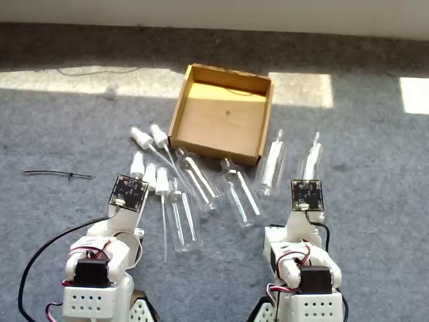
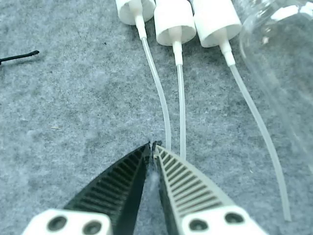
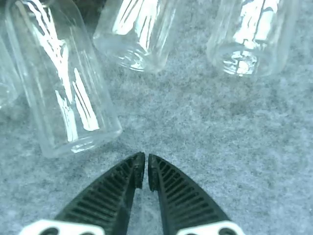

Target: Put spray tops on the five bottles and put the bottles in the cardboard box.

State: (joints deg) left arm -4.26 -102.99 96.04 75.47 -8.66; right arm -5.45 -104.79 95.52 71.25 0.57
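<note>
left gripper (image 2: 152,147): jaws pressed together, gripping nothing.
spray tops (image 2: 174,27): three white caps lie on the grey mat (image 2: 73,122) just ahead of the left gripper. Their thin tubes trail back toward it, and two end right beside its tips.
right gripper (image 3: 145,164): jaws closed, nothing between them.
bottles (image 3: 63,83): clear, lying on their sides, bases just ahead of the right gripper.
cardboard box (image 1: 214,153): beyond the bottles, well apart from both grippers.
</note>
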